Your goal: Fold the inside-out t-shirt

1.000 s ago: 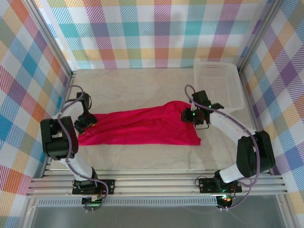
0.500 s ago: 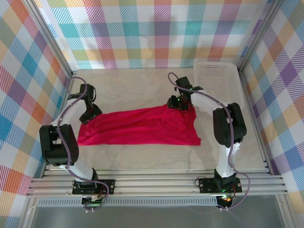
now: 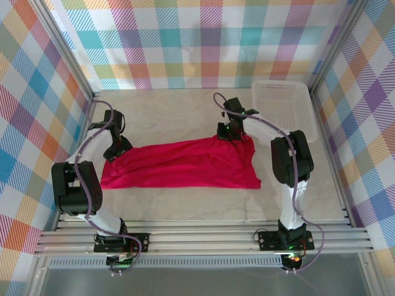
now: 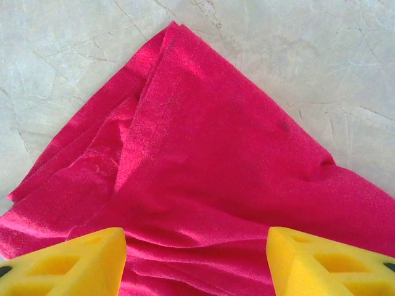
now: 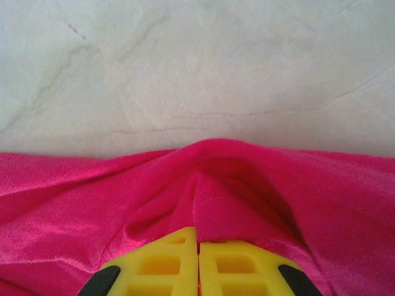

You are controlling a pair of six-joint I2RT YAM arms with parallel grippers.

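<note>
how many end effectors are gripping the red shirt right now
1. The right end effector is shut on a bunched fold at the far edge of the t-shirt, near its right end. The left end effector hangs open over the far left corner, gripping nothing.

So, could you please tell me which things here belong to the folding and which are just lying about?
Job: red t-shirt; left gripper, open over its left end; right gripper, shut on its far edge.
Lying about: white basket, far-right corner.
</note>
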